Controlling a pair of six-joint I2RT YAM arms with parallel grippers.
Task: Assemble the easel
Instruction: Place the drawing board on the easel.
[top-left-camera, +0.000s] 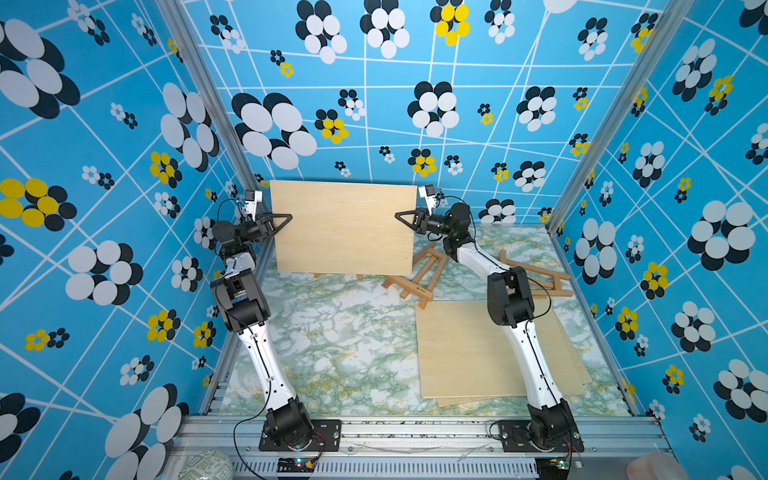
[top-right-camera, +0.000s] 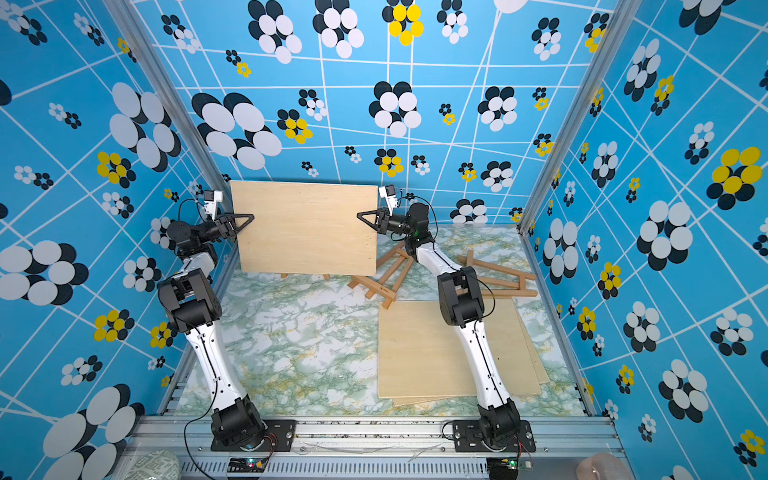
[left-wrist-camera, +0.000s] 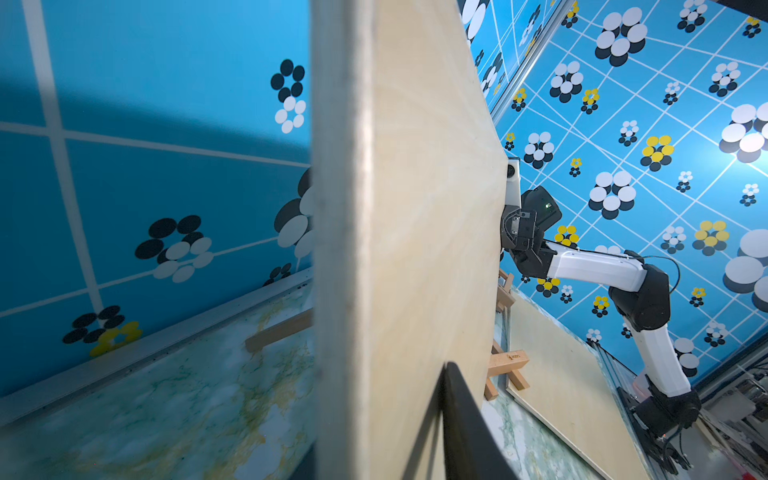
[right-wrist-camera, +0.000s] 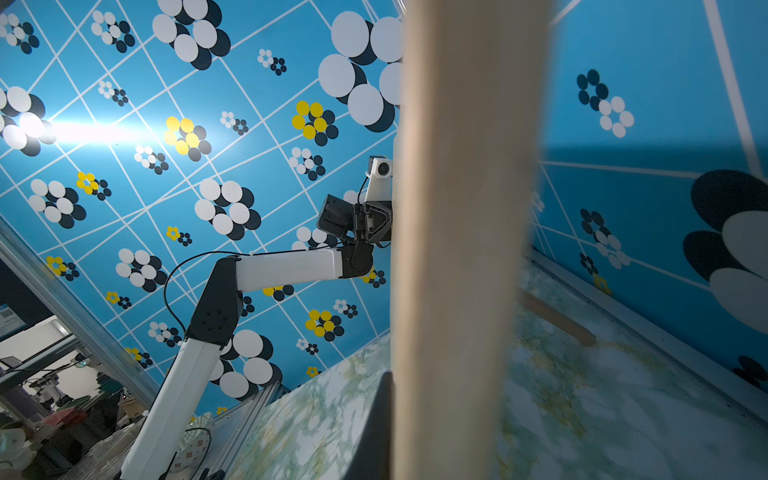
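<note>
A plywood board (top-left-camera: 343, 228) (top-right-camera: 305, 228) stands upright on its long edge near the back wall. My left gripper (top-left-camera: 286, 218) (top-right-camera: 248, 217) is shut on its left edge; in the left wrist view a black finger (left-wrist-camera: 461, 415) lies against the board's face (left-wrist-camera: 415, 208). My right gripper (top-left-camera: 400, 215) (top-right-camera: 361, 215) is shut on the right edge, one finger (right-wrist-camera: 374, 428) beside the board (right-wrist-camera: 457, 249). Two wooden easel feet (top-left-camera: 316, 275) (top-right-camera: 326, 276) peek out under the board's lower edge; the rest of that easel is hidden behind it.
A folded wooden easel (top-left-camera: 419, 274) lies flat just right of the board, and another (top-left-camera: 536, 276) lies further right behind my right arm. A stack of plywood boards (top-left-camera: 478, 349) lies flat at the front right on the marbled table (top-left-camera: 332, 340).
</note>
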